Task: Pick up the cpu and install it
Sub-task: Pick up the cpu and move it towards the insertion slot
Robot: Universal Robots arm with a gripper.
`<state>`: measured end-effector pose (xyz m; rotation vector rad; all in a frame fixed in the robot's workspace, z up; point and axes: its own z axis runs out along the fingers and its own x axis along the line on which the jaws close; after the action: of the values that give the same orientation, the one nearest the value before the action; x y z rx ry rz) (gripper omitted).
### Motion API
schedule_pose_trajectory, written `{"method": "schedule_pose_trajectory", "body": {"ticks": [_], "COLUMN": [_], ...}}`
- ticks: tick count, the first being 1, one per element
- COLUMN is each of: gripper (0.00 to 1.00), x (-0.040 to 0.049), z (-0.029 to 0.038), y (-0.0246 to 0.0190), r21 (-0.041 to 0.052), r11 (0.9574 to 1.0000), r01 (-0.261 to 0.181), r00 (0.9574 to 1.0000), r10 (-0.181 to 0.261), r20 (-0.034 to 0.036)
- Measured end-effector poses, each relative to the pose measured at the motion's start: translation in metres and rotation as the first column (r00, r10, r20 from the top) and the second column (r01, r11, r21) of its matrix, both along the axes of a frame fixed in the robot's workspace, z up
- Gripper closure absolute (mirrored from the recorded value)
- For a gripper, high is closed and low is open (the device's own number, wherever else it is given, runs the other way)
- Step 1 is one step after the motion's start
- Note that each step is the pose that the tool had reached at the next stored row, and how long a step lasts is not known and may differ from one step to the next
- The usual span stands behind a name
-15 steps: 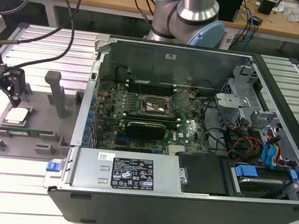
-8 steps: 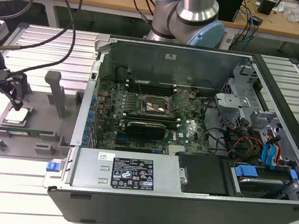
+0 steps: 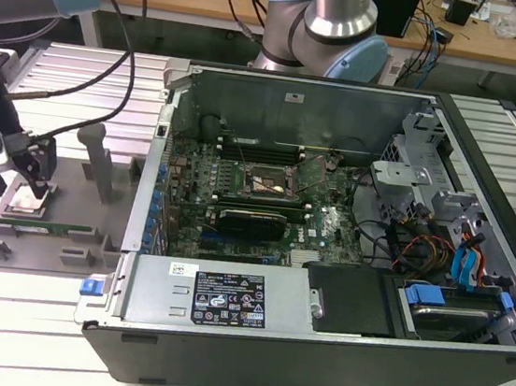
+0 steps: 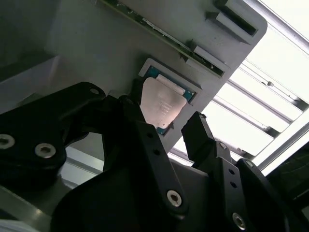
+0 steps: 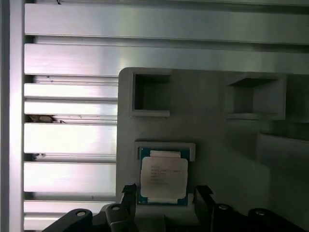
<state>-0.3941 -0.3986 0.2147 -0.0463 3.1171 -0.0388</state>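
The cpu (image 5: 163,176) is lying flat in a shallow square pocket of the grey tray (image 5: 217,145), shiny side up. The gripper (image 5: 166,192) is hanging low over the tray with its jaws standing apart, one black finger (image 5: 129,193) just beside each of two opposite cpu edges. Neither finger is touching the chip.

In the second wrist view the cpu (image 4: 161,104) is showing between the fingers (image 4: 197,129), with the pocket's rim hugging it closely on its far sides.

In the exterior view the gripper (image 3: 18,187) is working close to the tray's left edge, where the slatted table (image 3: 34,326) is lying open. A memory stick (image 3: 51,227) is lying on the tray beside the cpu pocket, and a post (image 3: 100,162) is standing on the tray's far side. The open computer case (image 3: 226,297) is sitting just beyond the tray, its socket (image 3: 264,184) well apart from the gripper.
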Motion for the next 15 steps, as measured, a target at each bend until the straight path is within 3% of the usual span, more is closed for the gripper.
{"method": "schedule_pose_trajectory", "body": {"ticks": [6,8,11,15], "gripper": [0.4,0.4,0.4,0.4], "x": [0.0012,0.0013,0.0015,0.0015], "z": [-0.0076,-0.0096,-0.0164,-0.0208], "y": [0.0011,0.0023,0.0077,0.009], "r21": [0.0019,0.0018,0.0018,0.0017], "r11": [0.9998,0.9997,0.9993,0.9992], "r01": [-0.017,-0.026,-0.037,-0.04], "r00": [0.9999,0.9997,0.9993,0.9992], "r10": [0.017,0.026,0.037,0.04], "r20": [0.0002,0.0,0.0,-0.0002]}}
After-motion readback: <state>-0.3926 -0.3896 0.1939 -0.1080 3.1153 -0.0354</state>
